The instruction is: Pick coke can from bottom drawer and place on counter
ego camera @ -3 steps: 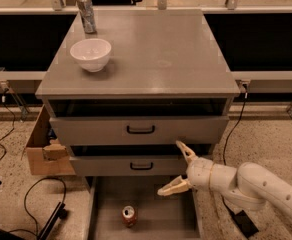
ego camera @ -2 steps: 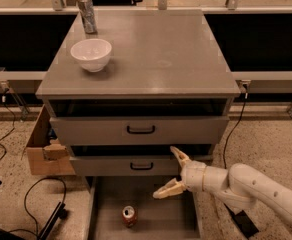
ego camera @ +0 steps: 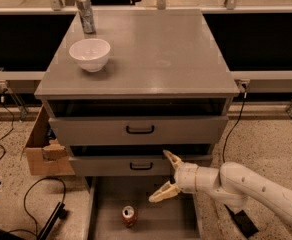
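Note:
The coke can (ego camera: 129, 216), red-orange with a silver top, stands upright on the floor of the pulled-out bottom drawer (ego camera: 166, 221), left of its middle. My gripper (ego camera: 164, 178) is open, its two cream fingers spread wide, and hangs above the drawer, up and to the right of the can and apart from it. The white arm reaches in from the lower right. The counter (ego camera: 156, 54) is the grey top of the cabinet, above the two drawers with black handles.
A white bowl (ego camera: 89, 54) and a taller silver-grey can (ego camera: 85, 13) stand at the counter's back left. A cardboard box (ego camera: 43, 146) sits left of the cabinet, with black cables (ego camera: 41, 204) on the speckled floor.
My gripper has moved left and slightly down over the bottom drawer, closer to the coke can. Its fingers stay spread. The can has not moved.

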